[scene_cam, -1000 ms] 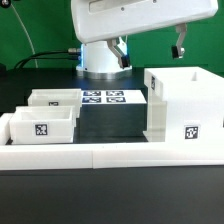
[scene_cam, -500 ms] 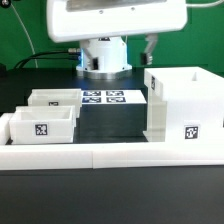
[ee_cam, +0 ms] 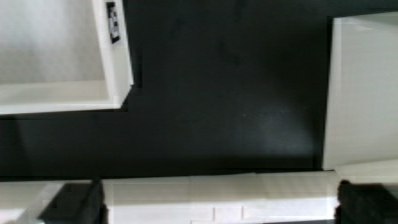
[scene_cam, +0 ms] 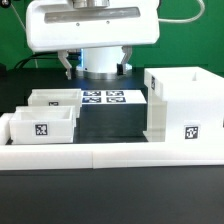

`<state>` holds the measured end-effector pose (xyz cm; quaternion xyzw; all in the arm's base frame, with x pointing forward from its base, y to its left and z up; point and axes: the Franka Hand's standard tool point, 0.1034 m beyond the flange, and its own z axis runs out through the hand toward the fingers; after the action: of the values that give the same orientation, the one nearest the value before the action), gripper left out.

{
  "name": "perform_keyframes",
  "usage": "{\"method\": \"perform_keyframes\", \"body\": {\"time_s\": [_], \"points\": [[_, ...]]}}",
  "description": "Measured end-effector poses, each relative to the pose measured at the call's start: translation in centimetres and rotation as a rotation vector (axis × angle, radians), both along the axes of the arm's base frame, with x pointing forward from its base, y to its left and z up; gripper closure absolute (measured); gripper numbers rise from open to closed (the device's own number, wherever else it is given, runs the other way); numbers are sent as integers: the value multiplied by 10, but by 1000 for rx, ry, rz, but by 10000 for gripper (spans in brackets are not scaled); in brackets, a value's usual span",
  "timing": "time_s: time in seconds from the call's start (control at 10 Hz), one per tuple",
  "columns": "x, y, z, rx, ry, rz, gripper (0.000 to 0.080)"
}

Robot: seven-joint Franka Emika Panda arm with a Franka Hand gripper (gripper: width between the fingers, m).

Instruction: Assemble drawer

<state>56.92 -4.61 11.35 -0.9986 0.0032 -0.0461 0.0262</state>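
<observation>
Two small white drawer boxes stand on the exterior view's left, one in front [scene_cam: 40, 125] and one behind it [scene_cam: 55, 98]. The larger white drawer case [scene_cam: 185, 105] stands on the right. My gripper [scene_cam: 97, 64] hangs high above the back of the table, over the gap between them. It is open and holds nothing. In the wrist view the gripper [ee_cam: 217, 200] shows its dark fingertips [ee_cam: 71, 202] wide apart, with a white surface behind them. A drawer box [ee_cam: 63, 50] and the case's wall [ee_cam: 365, 90] lie well below.
The marker board [scene_cam: 103, 97] lies flat at the back middle, in front of the arm's base [scene_cam: 103, 68]. A low white rail [scene_cam: 110, 155] runs along the front of the black table [scene_cam: 110, 125].
The arm's hand has swung from the exterior view's right toward its left, now over the table's middle. The gripper stays open. The parts have not moved.
</observation>
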Motion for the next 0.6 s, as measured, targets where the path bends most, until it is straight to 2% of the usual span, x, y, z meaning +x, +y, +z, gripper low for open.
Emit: {"method": "perform_keyframes", "body": {"time_s": [0.2,0.3,0.6], "points": [[-4,-2,-2,4,17,-8,151],[-13,-8,-7,8,54,-21,151],[-39,-30,-34,-5,90,-23,151]]}}
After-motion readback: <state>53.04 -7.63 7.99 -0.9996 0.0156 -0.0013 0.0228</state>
